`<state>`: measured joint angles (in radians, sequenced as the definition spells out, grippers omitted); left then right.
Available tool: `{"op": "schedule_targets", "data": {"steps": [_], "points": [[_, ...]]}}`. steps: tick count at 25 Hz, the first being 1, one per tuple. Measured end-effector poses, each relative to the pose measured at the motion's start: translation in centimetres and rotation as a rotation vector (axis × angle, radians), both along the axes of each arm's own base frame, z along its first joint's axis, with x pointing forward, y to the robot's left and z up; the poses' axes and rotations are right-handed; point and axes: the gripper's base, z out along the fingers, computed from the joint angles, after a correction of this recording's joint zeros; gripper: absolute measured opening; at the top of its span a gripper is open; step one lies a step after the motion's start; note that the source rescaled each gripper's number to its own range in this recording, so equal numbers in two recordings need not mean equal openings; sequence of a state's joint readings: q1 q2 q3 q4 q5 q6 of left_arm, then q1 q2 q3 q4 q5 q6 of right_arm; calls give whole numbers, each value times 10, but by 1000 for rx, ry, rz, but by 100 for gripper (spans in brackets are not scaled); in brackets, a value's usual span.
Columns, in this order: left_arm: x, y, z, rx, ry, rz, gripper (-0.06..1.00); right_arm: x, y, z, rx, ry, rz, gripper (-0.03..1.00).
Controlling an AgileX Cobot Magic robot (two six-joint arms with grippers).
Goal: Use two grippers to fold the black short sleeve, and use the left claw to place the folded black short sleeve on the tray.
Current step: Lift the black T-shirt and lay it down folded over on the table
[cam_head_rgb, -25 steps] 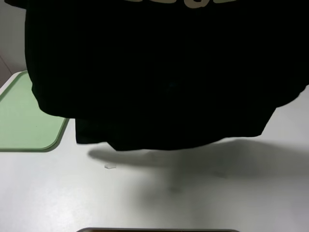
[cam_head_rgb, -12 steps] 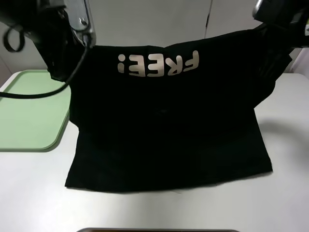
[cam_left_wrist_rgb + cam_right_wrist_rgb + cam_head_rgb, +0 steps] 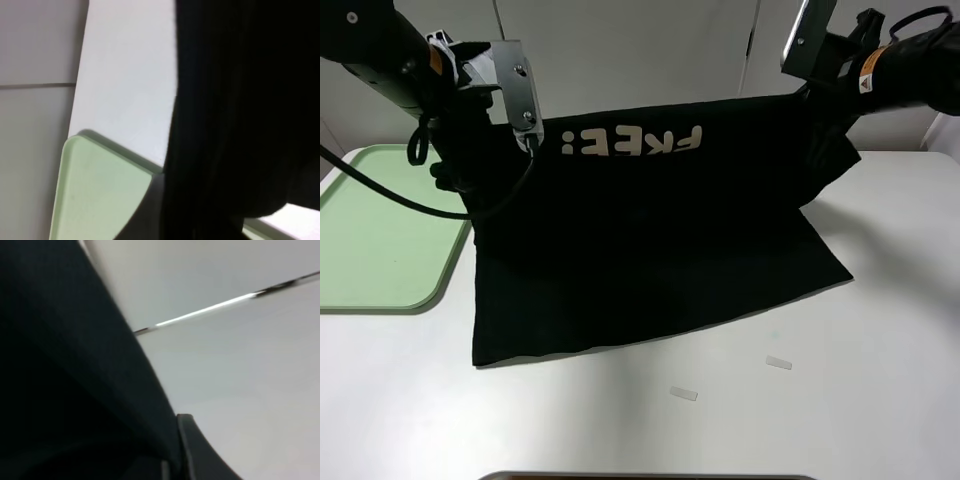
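Note:
The black short sleeve (image 3: 650,240) hangs by its top edge between my two grippers, the pale "FREE!" print upside down near that edge. Its lower half lies spread on the white table. The left claw (image 3: 480,135), below its silver wrist block, is shut on the shirt's upper left corner, its fingers buried in cloth. At the upper right corner my right gripper (image 3: 828,98) is shut on the fabric. Black cloth (image 3: 240,120) fills much of the left wrist view, and cloth (image 3: 60,380) also covers the left part of the right wrist view. The green tray (image 3: 375,240) lies to the left of the shirt.
Two small white paper scraps (image 3: 683,394) (image 3: 778,363) lie on the table in front of the shirt's hem. The tray's corner (image 3: 95,195) shows beside the hanging cloth. A white wall stands behind the table.
The shirt, held high and close a second ago, has swung back and down. Its lower half now rests on the table, and both arms have come into view at the rear.

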<state>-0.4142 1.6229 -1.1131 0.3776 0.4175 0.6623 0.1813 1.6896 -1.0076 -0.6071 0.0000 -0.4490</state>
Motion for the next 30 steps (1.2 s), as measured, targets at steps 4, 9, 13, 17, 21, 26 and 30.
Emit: {"op": "schedule_targets", "data": {"steps": [4, 9, 13, 17, 21, 26, 30], "points": [[-2, 2, -2, 59, 23, -48, 0, 5, 0, -24, -47, 74, 8, 0], [-13, 3, -8, 127, 161, -129, 0, 4, -4, -40, -102, 153, -8, 0], [-26, -2, -13, 92, 301, -215, 0, 2, -6, -43, -131, 188, -19, 0], [-35, -9, -15, 25, 391, -288, 0, -1, -9, -47, -180, 242, -34, 0], [-40, -11, -15, 6, 437, -303, 0, -3, -11, -49, -192, 275, -52, 0], [-45, -9, -16, 18, 493, -308, 0, -5, -11, -51, -143, 300, -91, 0], [-50, -7, -16, 37, 555, -312, 7, -8, -11, -53, -123, 344, -129, 2]]}}
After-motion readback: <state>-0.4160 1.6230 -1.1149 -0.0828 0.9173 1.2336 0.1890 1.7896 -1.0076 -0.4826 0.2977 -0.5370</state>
